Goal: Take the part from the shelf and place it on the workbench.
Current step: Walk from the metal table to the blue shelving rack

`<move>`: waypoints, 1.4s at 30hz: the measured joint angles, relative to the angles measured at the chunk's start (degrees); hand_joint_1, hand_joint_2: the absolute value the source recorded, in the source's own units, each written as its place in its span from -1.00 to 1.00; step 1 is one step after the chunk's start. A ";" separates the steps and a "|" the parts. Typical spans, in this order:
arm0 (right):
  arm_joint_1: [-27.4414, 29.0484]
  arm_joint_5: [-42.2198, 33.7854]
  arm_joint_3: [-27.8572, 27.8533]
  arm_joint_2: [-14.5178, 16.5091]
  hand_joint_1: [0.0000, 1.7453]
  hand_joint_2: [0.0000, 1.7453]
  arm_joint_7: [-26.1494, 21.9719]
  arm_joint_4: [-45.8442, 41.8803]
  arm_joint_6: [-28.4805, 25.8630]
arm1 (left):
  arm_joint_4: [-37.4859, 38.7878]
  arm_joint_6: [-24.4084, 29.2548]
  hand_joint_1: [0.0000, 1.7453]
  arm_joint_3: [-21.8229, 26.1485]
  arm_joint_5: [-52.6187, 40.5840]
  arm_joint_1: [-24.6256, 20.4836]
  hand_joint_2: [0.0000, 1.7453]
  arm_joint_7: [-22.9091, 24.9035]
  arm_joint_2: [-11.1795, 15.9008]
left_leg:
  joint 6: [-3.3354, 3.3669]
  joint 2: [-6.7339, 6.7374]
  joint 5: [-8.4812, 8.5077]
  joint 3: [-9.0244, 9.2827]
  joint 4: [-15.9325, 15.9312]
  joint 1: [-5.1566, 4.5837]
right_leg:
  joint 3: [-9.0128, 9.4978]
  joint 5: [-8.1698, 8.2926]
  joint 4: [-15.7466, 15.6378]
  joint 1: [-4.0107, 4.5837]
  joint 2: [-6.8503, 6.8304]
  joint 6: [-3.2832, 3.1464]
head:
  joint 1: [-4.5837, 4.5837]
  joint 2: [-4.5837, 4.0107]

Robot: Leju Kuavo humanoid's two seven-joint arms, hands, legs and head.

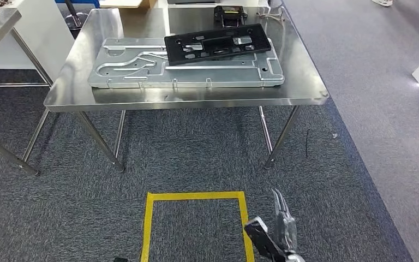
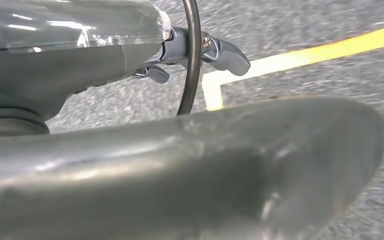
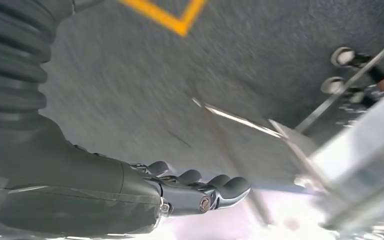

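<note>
Black part (image 1: 216, 42) on workbench (image 1: 76, 93); hands seemingly empty.

bright overhead light glares off the workbench (image 1: 76, 93); wrist views blurred.

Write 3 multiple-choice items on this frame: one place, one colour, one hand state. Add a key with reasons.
1. Where does the black part lie?
A. on the carpet
B. on the grey metal plate on the table
C. in the robot's right hand

2. What colour is the tape square on the floor?
A. yellow
B. red
C. white

3. What is the right hand doing?
A. gripping the black part
B. pressing on the table
C. holding nothing, well above the floor

Key:
1 B: the black part rests on the grey metal plate on the table.
2 A: the tape square is plainly yellow on the grey carpet.
3 C: the right hand has its fingers extended, nothing in them, above the carpet.
</note>
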 joint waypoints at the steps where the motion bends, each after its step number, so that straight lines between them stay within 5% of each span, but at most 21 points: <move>1: 1.31 -1.48 -3.30 0.42 -1.00 -1.00 -3.60 0.68 1.54 | 0.00 0.22 -1.00 0.50 0.53 0.27 -1.00 -0.31 0.01 | -0.12 0.01 0.55 -1.01 0.27 -0.01 | 1.40 1.52 -0.17 -0.03 0.00 0.02 | -0.01 0.00; 3: 2.67 -1.82 -11.05 1.53 -1.00 -1.00 -10.18 2.57 5.32 | 0.00 0.61 -1.00 1.36 1.35 0.58 -1.00 -0.70 0.02 | -0.51 0.03 1.47 -2.77 0.96 -0.04 | 7.17 3.65 -5.99 -0.01 -0.01 -0.28 | -0.01 0.00; 5: 2.93 -0.51 -18.74 3.01 -1.00 -1.00 -14.11 4.19 7.96 | 0.00 0.74 -1.00 1.94 1.73 0.60 -1.00 -0.87 0.01 | -1.07 0.10 2.25 -3.88 1.68 -0.20 | 13.38 2.31 -14.21 0.24 -0.03 -0.87 | -0.01 0.00; 7: 2.99 1.16 -24.47 4.55 -1.00 -1.00 -15.46 5.19 9.27 | 0.00 0.75 -1.00 2.37 1.86 0.59 -1.00 -0.93 0.03 | -1.76 0.22 3.20 -4.25 1.82 -0.28 | 15.33 1.25 -17.73 0.57 -0.04 -1.51 | -0.01 0.00; 9: 3.08 2.71 -28.65 6.04 -1.00 -1.00 -15.54 5.88 10.40 | 0.00 0.81 -1.00 2.84 2.09 0.71 -1.00 -0.94 0.08 | -2.49 0.21 3.32 -4.69 1.91 -0.14 | 14.30 2.37 -17.80 0.42 -0.18 -2.38 | -0.02 0.00; 10: 3.05 3.30 -30.65 6.75 -1.00 -1.00 -15.49 6.25 11.06 | 0.00 0.90 -1.00 3.06 2.29 0.81 -1.00 -0.94 0.09 | -2.83 0.16 1.72 -5.24 2.97 -0.07 | 13.56 3.15 -17.88 0.29 -0.27 -2.89 | -0.02 0.00; 13: 2.22 4.55 -38.31 8.13 -1.00 -1.00 -16.46 9.51 13.64 | 0.00 1.58 -1.00 3.84 3.49 0.96 -1.00 -0.96 0.11 | -3.59 0.07 -7.33 -7.45 11.94 0.14 | 10.80 5.46 -17.89 0.21 -0.47 -3.60 | -0.03 0.00; 14: 1.72 5.00 -41.86 8.35 -1.00 -1.00 -16.99 11.57 14.36 | 0.00 1.81 -1.00 4.17 3.92 0.96 -1.00 -0.97 0.11 | -3.73 0.07 -8.87 -7.66 15.25 0.17 | 9.88 6.15 -17.81 0.24 -0.58 -3.56 | -0.04 0.00; 16: 0.87 5.92 -48.82 8.54 -1.00 -1.00 -17.68 15.69 15.09 | 0.00 2.05 -1.00 4.71 4.42 0.95 -1.00 -0.97 0.11 | -3.78 0.07 -7.64 -6.03 17.86 0.20 | 7.96 7.41 -17.41 0.28 -0.86 -3.41 | -0.04 0.00; 19: -0.31 6.72 -56.19 8.68 -1.00 -1.00 -17.90 20.41 15.52 | 0.00 2.30 -1.00 5.22 4.74 0.76 -1.00 -0.98 0.12 | -2.92 -0.03 -4.72 3.00 8.38 0.04 | 5.28 9.06 -16.40 0.40 -0.80 -2.96 | -0.04 0.00; 21: -1.57 6.84 -59.84 8.78 -1.00 -1.00 -16.69 23.20 16.14 | 0.00 2.53 -1.00 5.58 4.97 0.41 -1.00 -1.11 0.14 | -2.11 -0.09 -6.46 7.99 0.84 -0.26 | 4.32 10.18 -16.02 0.52 -0.67 -2.36 | -0.03 0.00; 22: -2.18 6.87 -61.72 8.81 -1.00 -1.00 -15.66 24.67 16.34 | 0.00 2.61 -1.00 5.70 5.11 0.29 -1.00 -1.28 0.15 | -1.75 -0.09 -6.99 8.76 -0.92 -0.44 | 4.06 10.77 -16.08 0.54 -0.70 -1.98 | -0.03 0.00; 24: -3.25 6.87 -65.84 8.60 -1.00 -1.00 -13.22 28.10 16.17 | 0.01 2.51 -1.00 5.92 5.39 0.35 -1.00 -1.85 0.11 | -0.97 0.02 -6.19 8.03 -1.62 -0.35 | 3.65 11.30 -16.16 0.39 -0.63 -1.24 | -0.02 0.00; 26: -4.11 6.62 -69.80 8.11 -1.00 -1.00 -10.09 32.05 15.55 | 0.01 1.17 -1.00 6.15 5.63 0.76 -1.00 -2.21 0.72 | -0.13 0.26 -4.60 6.81 -1.92 -0.13 | 2.71 7.63 -13.64 0.21 -0.30 -0.71 | 0.00 0.00; 28: -4.92 6.73 -73.04 7.49 -1.00 -1.00 -5.96 36.12 15.14 | -0.01 -1.15 -1.00 6.39 5.79 1.42 -1.00 -2.12 2.13 | 0.29 0.39 -3.21 5.12 -1.83 -0.20 | 1.24 1.17 -7.09 0.06 -0.11 -0.37 | -0.01 0.00; 29: -5.32 7.12 -74.40 7.17 -1.00 -1.00 -3.57 38.18 14.94 | -0.01 -1.98 -1.00 6.53 5.81 1.79 -1.00 -2.05 2.82 | 0.29 0.37 -2.52 4.19 -1.70 -0.24 | 0.79 -0.74 -3.55 0.03 -0.09 -0.22 | -0.01 0.00; 31: -5.99 8.05 -76.28 6.60 -1.00 -1.00 0.24 41.80 14.53 | -0.02 -2.60 -1.00 6.86 5.78 2.27 -1.00 -2.00 3.79 | 0.06 0.08 -1.21 2.16 -1.25 -0.26 | 1.71 -0.33 -0.13 -0.03 -0.04 -0.11 | -0.02 0.00; 34: -6.78 9.07 -77.48 6.15 -1.00 -1.00 4.21 45.38 14.36 | -0.05 -2.36 -1.00 7.17 5.67 2.38 -1.00 -2.10 4.65 | -0.62 -1.13 0.28 -0.92 -0.14 -0.32 | 10.01 2.94 -8.33 -0.21 1.79 -0.53 | -0.02 0.00; 36: -7.31 10.20 -77.83 6.07 -1.00 -1.00 9.57 47.44 14.43 | -0.07 -2.03 -1.00 7.21 5.40 2.28 -1.00 -2.38 4.86 | -1.22 -2.13 1.16 -2.24 0.67 -0.53 | 15.54 1.26 -16.04 -0.19 3.53 -1.19 | -0.02 0.00; 39: -7.86 11.08 -78.21 5.98 -1.00 -1.00 14.08 49.82 14.49 | -0.07 -1.70 -1.00 7.21 5.22 2.54 -1.00 -2.57 5.07 | -2.20 -3.50 2.36 -3.18 1.05 -0.54 | 16.70 0.60 -18.77 -0.04 2.53 -2.43 | -0.03 0.00; 42: -8.16 11.46 -78.51 6.00 -1.00 -1.00 15.45 51.43 15.00 | -0.09 -1.44 -1.00 7.23 5.20 2.84 -1.00 -2.68 5.21 | -3.03 -2.18 -1.94 -5.55 6.33 -0.21 | 15.92 1.68 -18.92 -0.13 0.46 -3.75 | -0.07 0.00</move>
